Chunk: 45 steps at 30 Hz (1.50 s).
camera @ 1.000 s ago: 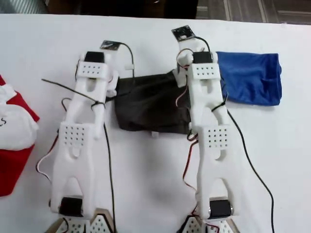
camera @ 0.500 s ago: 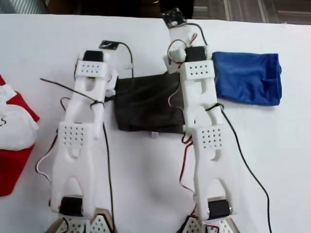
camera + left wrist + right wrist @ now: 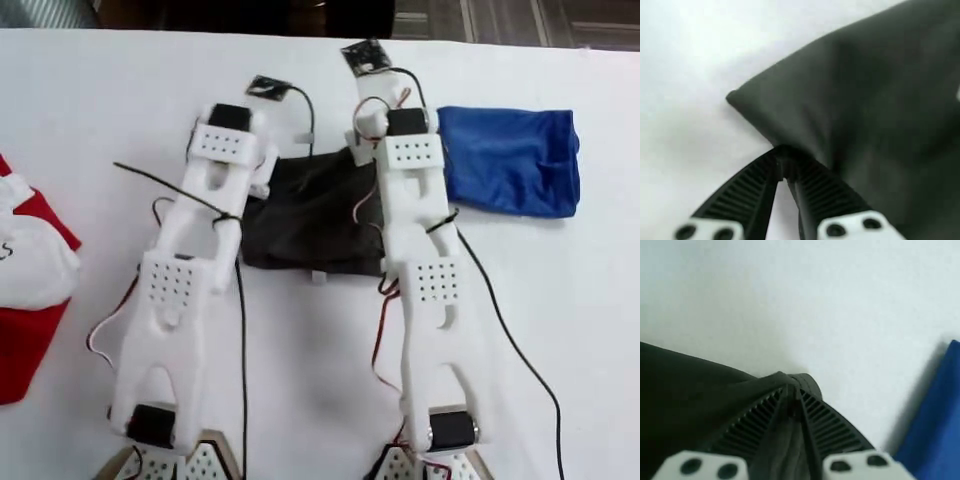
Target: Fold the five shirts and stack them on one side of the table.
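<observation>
Black shirt has drawn in narrower over the last second. The left gripper swung inward with its pinched edge, while the right gripper shifted only slightly. I judge a fold under way, with 1 of 5 shirts done. A red and white shirt lies loose at the table's left edge. The left gripper is clamped on the black shirt's left edge beside a corner, the right on the opposite far corner. A folded blue shirt lies just beside it.

From above, your left arm and right arm cover the 2 side edges of the black shirt. The red and white shirt, at the left, is cut off by the picture's edge.
</observation>
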Each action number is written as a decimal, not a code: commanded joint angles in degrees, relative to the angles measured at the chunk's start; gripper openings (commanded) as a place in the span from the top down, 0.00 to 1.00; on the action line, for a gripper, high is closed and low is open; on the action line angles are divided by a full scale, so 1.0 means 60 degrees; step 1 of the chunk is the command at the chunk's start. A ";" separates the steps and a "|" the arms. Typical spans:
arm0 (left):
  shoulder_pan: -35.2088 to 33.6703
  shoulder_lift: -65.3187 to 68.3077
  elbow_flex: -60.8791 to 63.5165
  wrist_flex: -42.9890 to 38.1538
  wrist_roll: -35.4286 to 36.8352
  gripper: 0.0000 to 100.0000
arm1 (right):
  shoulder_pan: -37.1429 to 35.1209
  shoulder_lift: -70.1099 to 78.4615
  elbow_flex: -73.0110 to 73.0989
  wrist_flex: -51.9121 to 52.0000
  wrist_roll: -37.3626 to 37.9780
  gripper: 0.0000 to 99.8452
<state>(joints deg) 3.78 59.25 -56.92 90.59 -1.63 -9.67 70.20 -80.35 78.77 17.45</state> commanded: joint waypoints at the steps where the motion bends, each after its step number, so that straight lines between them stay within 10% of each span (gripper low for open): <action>1: -0.0454 0.0220 -0.0154 -0.0161 -0.0073 0.97 | 0.0344 -0.0110 -0.0278 -0.0066 -0.0015 0.98; 20: -0.0952 -0.0527 -0.2850 0.2007 -0.0234 0.97 | 0.0447 -0.2264 -0.0352 0.1897 0.0000 0.98; 29: -0.0821 -0.4586 0.2952 0.1729 -0.0425 0.97 | 0.0256 -0.3656 -0.0293 0.3773 0.0000 0.98; 45: 0.0484 -0.9392 1.0703 -0.3106 0.0615 0.97 | 0.0418 -0.5399 0.0879 0.3802 -0.0894 0.98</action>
<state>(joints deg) 5.19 6.42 6.73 74.68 0.31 -7.65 44.88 -78.24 100.04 12.79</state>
